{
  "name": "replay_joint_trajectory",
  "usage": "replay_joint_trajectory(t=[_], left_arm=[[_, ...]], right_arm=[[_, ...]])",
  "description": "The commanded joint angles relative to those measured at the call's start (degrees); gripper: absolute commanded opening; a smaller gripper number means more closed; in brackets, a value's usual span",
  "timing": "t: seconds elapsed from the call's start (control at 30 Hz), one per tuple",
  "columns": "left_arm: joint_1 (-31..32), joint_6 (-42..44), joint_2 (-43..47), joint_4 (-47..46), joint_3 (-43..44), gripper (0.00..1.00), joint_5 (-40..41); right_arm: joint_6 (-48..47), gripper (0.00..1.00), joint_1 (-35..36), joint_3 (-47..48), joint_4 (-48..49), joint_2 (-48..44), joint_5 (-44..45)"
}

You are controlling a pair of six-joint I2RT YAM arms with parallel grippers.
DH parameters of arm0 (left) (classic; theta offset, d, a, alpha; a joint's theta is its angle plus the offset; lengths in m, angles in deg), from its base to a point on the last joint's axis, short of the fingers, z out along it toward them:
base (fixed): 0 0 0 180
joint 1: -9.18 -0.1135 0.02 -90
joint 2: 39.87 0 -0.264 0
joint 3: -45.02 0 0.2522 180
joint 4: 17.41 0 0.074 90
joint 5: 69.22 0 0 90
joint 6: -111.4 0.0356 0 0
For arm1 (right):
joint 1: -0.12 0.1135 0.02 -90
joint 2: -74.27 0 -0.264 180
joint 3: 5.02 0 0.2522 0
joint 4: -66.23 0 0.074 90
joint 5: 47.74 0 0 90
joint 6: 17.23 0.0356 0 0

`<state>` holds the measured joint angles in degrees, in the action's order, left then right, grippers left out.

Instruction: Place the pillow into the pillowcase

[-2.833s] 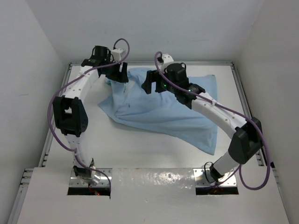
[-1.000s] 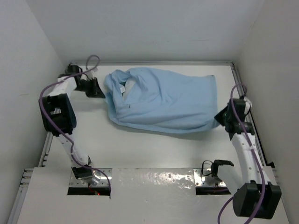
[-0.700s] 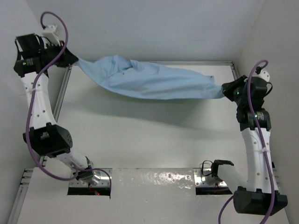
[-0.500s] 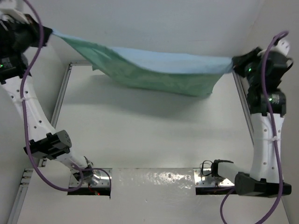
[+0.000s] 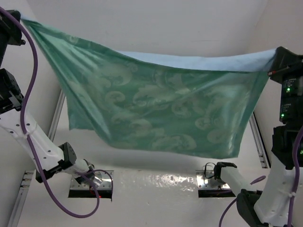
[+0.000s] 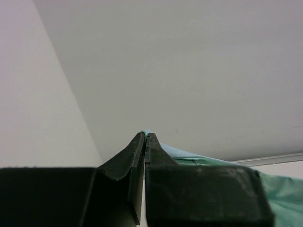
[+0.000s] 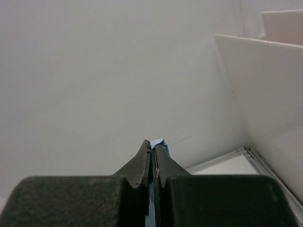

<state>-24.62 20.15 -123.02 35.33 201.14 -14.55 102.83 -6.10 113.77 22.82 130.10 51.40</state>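
Between both tools (image 6: 145,136) (image 7: 152,144), pillowcase (image 5: 156,109) (aloft)

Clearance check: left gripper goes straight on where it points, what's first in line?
Beyond the corner of the pillowcase pinched in its tips, the left gripper points at the white back wall. Nothing else shows between; how far off the wall is I can't judge.

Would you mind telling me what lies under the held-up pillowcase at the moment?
Only a near strip of white table shows below its hem. The pillowcase, stretched between the left gripper and right gripper, hides everything farther back; no pillow is visible.
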Motion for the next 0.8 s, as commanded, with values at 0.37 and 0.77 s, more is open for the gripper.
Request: replay_joint_trajectory(t=[0.37,0.77], left_arm=[[8.91,8.28,-6.22,2.25,-25.28,0.00,20.54],[15.52,8.90,-53.18,-2.93,-4.14,0.75,49.74]], right_arm=[[2.89,0.00,-0.20,-19.17,7.76,20.76,-1.85],[13.53,0.99,1.82,30.57,5.95,77.97,2.27]])
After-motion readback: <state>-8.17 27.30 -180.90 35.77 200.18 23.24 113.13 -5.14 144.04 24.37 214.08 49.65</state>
